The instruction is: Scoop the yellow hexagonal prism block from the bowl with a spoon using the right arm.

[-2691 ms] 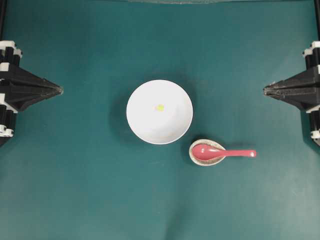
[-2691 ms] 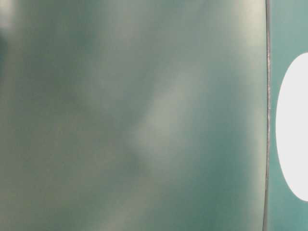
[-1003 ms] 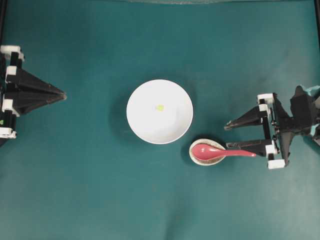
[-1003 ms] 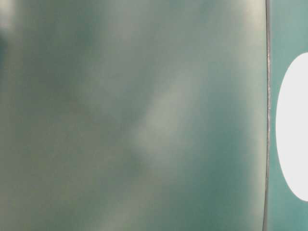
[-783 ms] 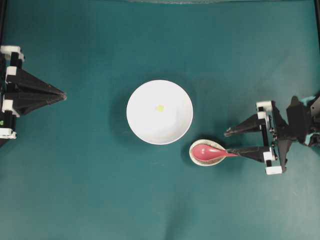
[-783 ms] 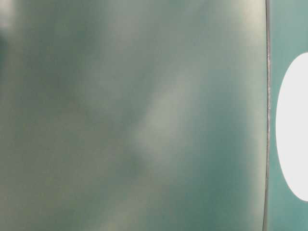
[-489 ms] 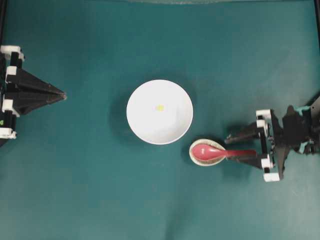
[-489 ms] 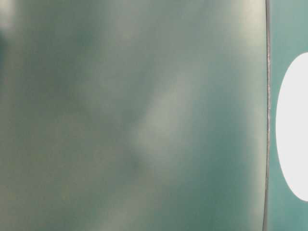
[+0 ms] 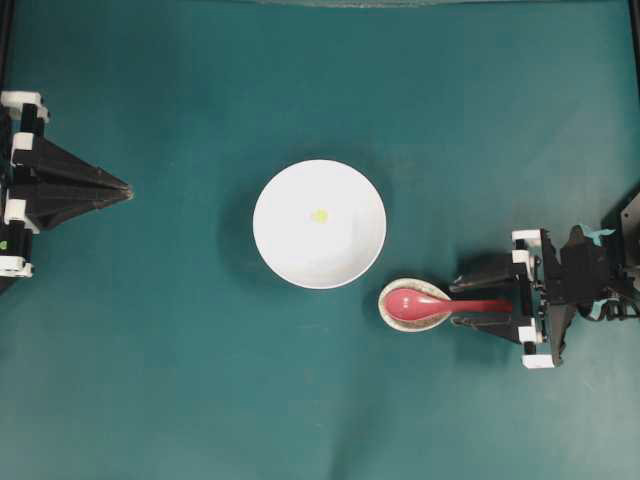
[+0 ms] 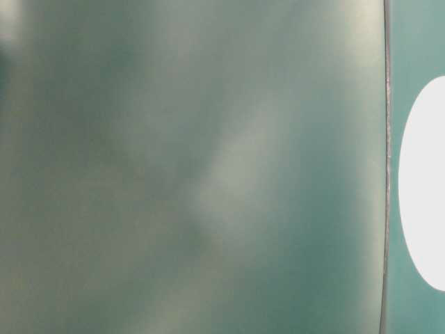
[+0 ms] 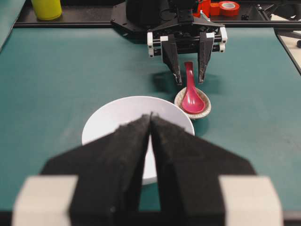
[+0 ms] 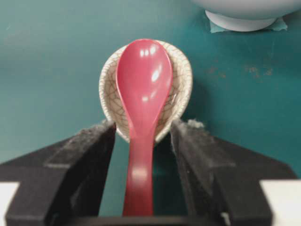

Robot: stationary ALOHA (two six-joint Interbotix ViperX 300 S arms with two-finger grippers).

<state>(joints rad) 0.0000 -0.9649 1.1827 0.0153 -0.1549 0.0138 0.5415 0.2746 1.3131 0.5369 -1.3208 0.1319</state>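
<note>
Overhead: right tool [image 9: 462, 303] low, jaws wide astride spoon [image 9: 440, 304] handle.

One bowl [image 9: 319, 224], one spoon [image 9: 420, 304], one block [image 9: 319, 215].

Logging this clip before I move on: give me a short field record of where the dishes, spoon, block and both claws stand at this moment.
bowl: large round white bowl, mid-table
block: tiny pale yellow hexagonal block inside bowl
spoon: glossy red soup spoon, scoop resting in speckled beige egg-shaped rest, beside bowl
right claw: open, fingers either side of spoon handle, not closed on it
left claw: shut, empty, away from the bowl at the table's left edge
scooping: not yet begun
</note>
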